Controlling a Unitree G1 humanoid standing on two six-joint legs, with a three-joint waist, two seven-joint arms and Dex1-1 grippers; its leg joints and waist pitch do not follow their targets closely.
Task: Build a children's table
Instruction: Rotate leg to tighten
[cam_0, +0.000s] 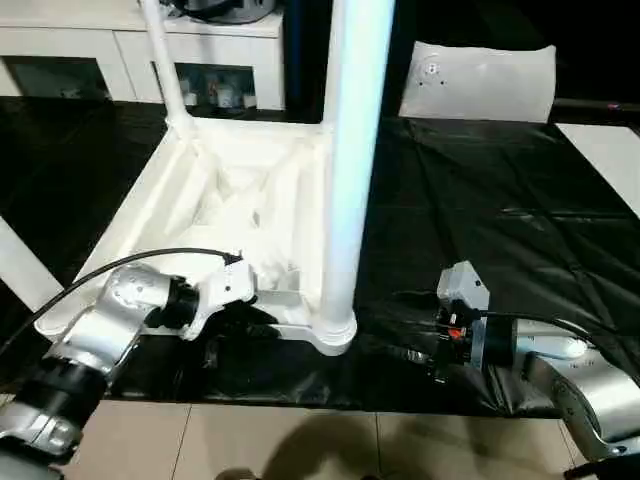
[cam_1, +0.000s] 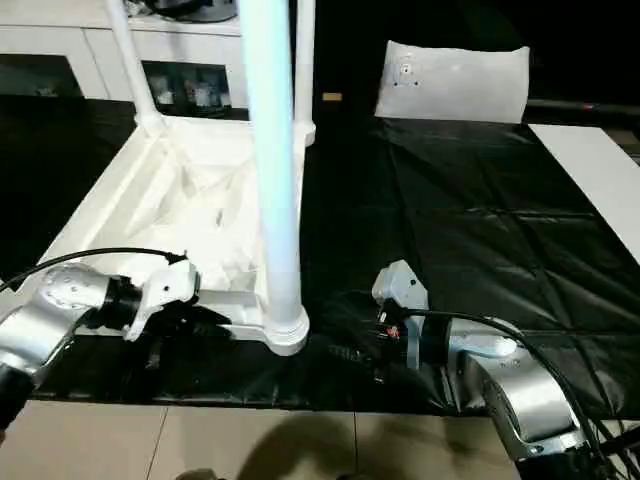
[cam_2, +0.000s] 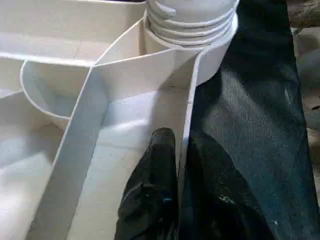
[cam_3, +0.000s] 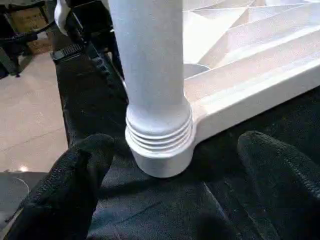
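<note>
Black-covered table: left gripper pinches the children's table rim; right gripper, spread wide, must close on the leg.

Probably a lab: black-covered work table, tiled floor, white glass-door cabinet behind.

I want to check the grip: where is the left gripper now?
The left gripper clamps the near side wall of the upturned white plastic children's table, just left of the nearest upright tubular leg.
</note>
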